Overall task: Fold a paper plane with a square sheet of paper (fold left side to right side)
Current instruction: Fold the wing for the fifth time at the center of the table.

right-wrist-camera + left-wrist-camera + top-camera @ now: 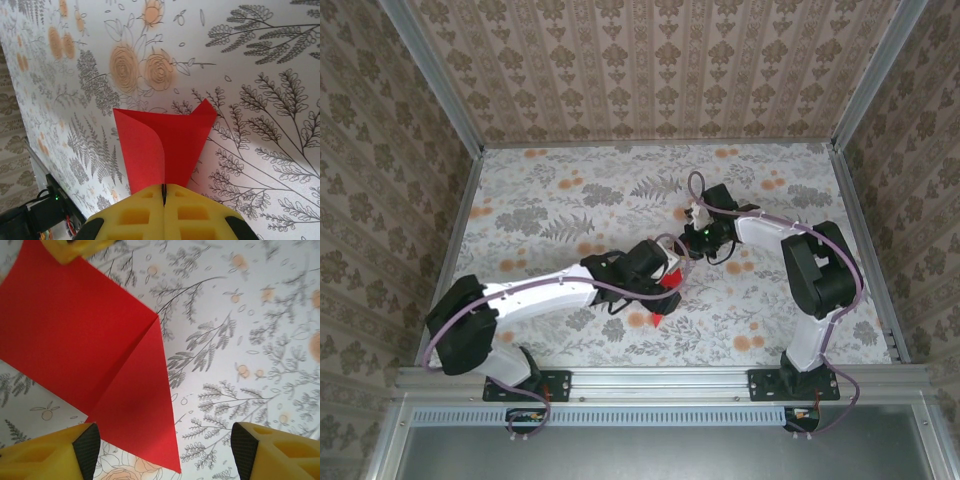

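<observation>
Wallpapered walls [620, 60] enclose the floral tablecloth [550, 200]. Left arm [550, 292] and right arm [810, 270] both reach to mid-table. Sheet of paper [75, 335]: bright red, creased, one triangular flap folded over, lying on the cloth near centre. Left gripper [165, 452] sits over the sheet's pointed end, jaws wide apart, one pad [87, 450] just beside the paper's edge. Right gripper [164, 197]: fingers pressed together, pinching a lifted, curled edge of the sheet

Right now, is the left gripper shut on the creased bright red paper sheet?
No. The left gripper's yellow fingers stand wide apart, with the red paper sheet's corner between them.
</observation>
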`<control>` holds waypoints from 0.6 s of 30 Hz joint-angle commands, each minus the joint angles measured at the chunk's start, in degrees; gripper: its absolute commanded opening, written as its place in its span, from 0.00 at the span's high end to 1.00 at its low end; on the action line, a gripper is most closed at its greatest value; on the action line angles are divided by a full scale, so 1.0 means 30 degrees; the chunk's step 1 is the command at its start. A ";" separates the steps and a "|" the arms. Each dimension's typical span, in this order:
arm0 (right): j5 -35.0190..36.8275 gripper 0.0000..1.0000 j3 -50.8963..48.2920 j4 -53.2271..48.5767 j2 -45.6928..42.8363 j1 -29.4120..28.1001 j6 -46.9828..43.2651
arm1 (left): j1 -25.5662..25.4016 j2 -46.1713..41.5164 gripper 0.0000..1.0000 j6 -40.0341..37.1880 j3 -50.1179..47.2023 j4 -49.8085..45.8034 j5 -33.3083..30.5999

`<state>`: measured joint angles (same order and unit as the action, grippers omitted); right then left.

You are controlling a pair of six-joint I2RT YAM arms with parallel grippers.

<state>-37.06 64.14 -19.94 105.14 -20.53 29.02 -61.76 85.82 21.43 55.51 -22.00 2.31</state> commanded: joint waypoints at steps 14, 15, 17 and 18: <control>0.1363 1.00 -0.0103 -0.0192 0.0190 -0.0645 0.1577 | -0.2378 0.5294 0.28 0.3458 0.4350 -0.5266 -0.5149; 0.1300 1.00 -0.0106 -0.0177 0.0187 -0.0641 0.1604 | -0.2467 0.5678 0.29 0.3513 0.4671 -0.5706 -0.5496; 0.1306 1.00 -0.0103 -0.0163 0.0240 -0.0656 0.1607 | -0.2584 0.6290 0.30 0.3619 0.5258 -0.6436 -0.5968; 0.1250 1.00 -0.0099 -0.0139 0.0251 -0.0692 0.1608 | -0.2645 0.6586 0.31 0.3688 0.5505 -0.6749 -0.6169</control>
<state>-34.17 64.14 -19.90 105.19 -22.15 33.06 -68.95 103.88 30.79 69.63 -35.75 -11.84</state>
